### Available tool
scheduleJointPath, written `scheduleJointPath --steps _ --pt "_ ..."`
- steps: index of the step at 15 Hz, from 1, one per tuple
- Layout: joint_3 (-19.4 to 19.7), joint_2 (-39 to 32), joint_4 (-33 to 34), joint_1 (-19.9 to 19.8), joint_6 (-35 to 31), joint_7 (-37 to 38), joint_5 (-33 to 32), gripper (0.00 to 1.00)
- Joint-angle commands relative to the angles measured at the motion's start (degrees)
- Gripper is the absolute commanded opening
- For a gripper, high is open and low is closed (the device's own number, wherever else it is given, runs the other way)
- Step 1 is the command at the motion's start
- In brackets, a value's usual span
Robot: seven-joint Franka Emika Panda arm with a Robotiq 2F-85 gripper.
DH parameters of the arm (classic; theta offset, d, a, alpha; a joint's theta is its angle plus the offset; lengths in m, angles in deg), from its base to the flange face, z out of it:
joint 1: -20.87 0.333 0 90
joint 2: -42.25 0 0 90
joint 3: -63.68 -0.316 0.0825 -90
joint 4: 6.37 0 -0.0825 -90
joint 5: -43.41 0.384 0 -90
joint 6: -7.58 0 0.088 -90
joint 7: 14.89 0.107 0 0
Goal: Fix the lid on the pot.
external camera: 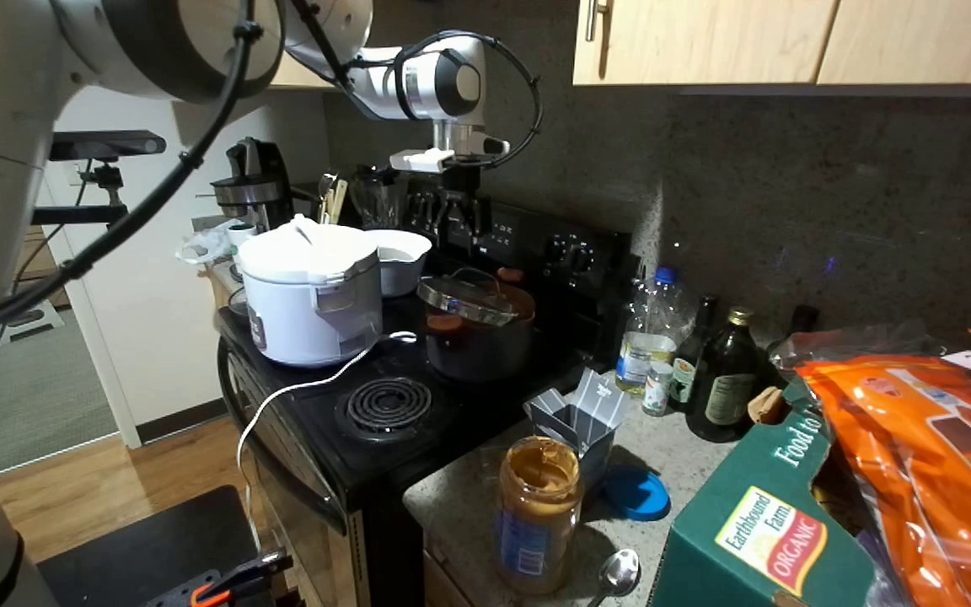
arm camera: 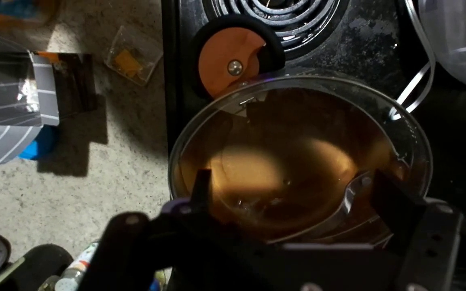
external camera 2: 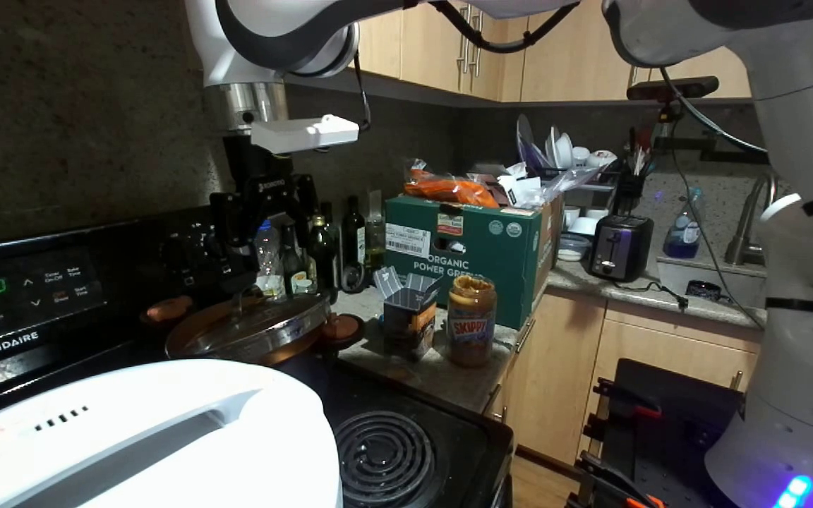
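The lid (external camera: 467, 298) is clear glass with a shiny metal rim and a thin arched metal handle. It rests tilted on the pot (external camera: 479, 350), with the pot's coppery rim partly uncovered in both exterior views. In an exterior view the lid (external camera 2: 269, 328) also leans over the pot's rim (external camera 2: 184, 328). My gripper (external camera: 462, 232) hangs above the lid, pointing down, apart from its handle. In the wrist view the gripper (arm camera: 291, 180) is open and empty, fingers wide apart over the lid (arm camera: 293, 117). The lid's handle shows nearer the right finger; part is hidden behind the gripper.
A big white cooker (external camera: 310, 295) stands beside the pot on the stove, with a white pot (external camera: 401, 257) behind it. A coil burner (external camera: 388, 406) lies in front. Bottles (external camera: 726, 375), an open box (external camera: 582, 421), a peanut butter jar (external camera: 540, 514) and a green carton (external camera 2: 463, 247) stand on the counter.
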Motion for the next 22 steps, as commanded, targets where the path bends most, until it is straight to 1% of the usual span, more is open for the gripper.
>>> scheduleJointPath --steps 1,5,11,14,19,20,21,22 --pt "1.7 -2.7 3.5 1.9 0.9 6.5 1.5 1.00" --pt "2.5 -6.5 7.5 3.2 1.0 12.5 3.0 1.00" --pt "5.0 -12.6 15.1 4.7 1.9 22.0 1.9 1.00" --pt "5.9 -15.3 18.5 4.9 2.4 24.6 1.8 1.00" --pt "6.5 -18.5 22.6 5.0 3.8 26.0 2.0 1.00" --pt "6.5 -19.1 23.3 5.0 4.2 26.0 2.1 0.97" --pt "6.5 -19.6 24.0 5.1 4.9 26.1 2.2 0.73" --pt "6.5 -20.0 24.6 5.2 5.4 26.1 2.1 0.72"
